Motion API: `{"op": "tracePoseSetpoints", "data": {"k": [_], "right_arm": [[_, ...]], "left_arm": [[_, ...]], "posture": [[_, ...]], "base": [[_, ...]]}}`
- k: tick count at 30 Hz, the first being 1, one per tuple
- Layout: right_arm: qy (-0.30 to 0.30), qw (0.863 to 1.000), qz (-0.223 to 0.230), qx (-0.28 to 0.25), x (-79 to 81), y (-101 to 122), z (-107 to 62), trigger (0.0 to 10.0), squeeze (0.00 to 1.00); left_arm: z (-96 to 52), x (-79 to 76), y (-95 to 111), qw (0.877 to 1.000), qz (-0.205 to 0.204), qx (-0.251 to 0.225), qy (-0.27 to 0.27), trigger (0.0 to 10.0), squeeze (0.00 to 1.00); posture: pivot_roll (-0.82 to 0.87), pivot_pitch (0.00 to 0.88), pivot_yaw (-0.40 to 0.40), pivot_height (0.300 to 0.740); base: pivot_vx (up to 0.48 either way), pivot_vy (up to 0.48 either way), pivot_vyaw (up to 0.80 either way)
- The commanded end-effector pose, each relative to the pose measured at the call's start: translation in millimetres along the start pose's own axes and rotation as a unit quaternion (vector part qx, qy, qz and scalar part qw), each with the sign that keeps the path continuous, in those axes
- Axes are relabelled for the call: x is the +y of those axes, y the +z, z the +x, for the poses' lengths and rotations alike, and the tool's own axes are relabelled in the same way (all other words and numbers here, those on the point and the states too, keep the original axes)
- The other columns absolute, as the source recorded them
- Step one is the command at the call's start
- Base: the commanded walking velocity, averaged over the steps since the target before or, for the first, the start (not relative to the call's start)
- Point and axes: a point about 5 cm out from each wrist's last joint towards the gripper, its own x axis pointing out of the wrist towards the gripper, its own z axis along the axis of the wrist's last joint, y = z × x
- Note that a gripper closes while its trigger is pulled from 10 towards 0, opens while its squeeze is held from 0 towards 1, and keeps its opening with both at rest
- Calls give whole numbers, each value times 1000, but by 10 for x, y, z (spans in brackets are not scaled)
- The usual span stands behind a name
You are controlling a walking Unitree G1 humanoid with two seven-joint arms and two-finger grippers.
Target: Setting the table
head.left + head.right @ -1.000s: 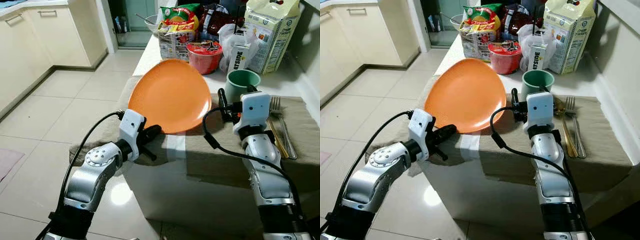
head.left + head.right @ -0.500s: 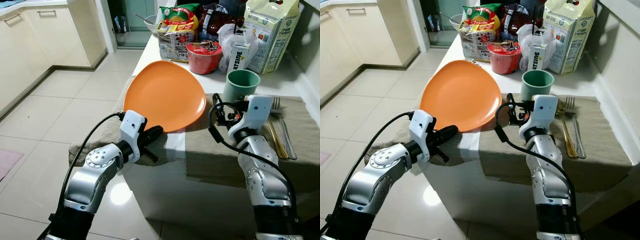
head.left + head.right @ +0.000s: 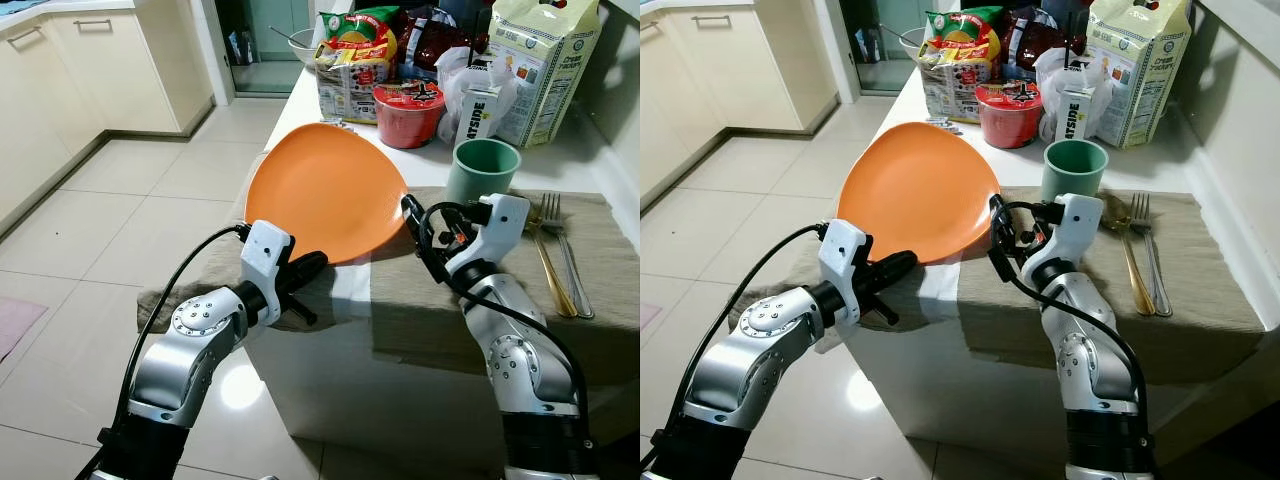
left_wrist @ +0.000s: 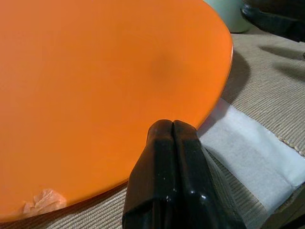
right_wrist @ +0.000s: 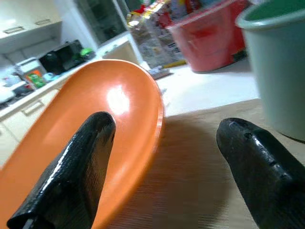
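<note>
Your left gripper (image 3: 305,266) has its fingers shut together against the orange plate (image 3: 325,205), which is tilted up over the desk (image 3: 440,310) edge. Your right gripper (image 5: 162,157) is moving with fingers open at the plate's 3 o'clock rim. If the plate slips, it could fall to the floor. I count one plate, one green cup (image 3: 484,168), one fork (image 3: 560,240).

Two silver arms with rounded, jointed shells, screws showing on the left elbow housing. Each wrist carries a white, boxy block. A thick black cable loops from each forearm up to its wrist. The left gripper (image 3: 305,268) and right gripper (image 5: 162,157) have long, glossy black fingers (image 4: 167,186).
</note>
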Motion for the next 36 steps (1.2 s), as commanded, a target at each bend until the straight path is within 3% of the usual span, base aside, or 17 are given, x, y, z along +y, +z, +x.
{"op": "tracePoseSetpoints", "data": {"k": [1,16,29,36], "right_arm": [[25,1000,5,0,90,30,30,10000,0],[57,997,27,42,216,-305,234,10000,0],[47,998,-33,24,246,-327,373,10000,0],[40,998,-36,25,238,-360,403,10000,0]], "left_arm": [[-14,-14,-148,999,-16,37,-1,10000,0],[-21,-40,-124,999,-16,30,-7,10000,0],[-42,-52,-94,1000,-15,26,-7,10000,0],[-41,-58,-81,1000,-16,24,-7,10000,0]], "posture": [[-185,28,85,740],[-166,19,84,740],[-155,22,81,740],[-157,24,82,740]], "base": [[0,0,0],[0,0,0],[0,0,0],[0,0,0]]}}
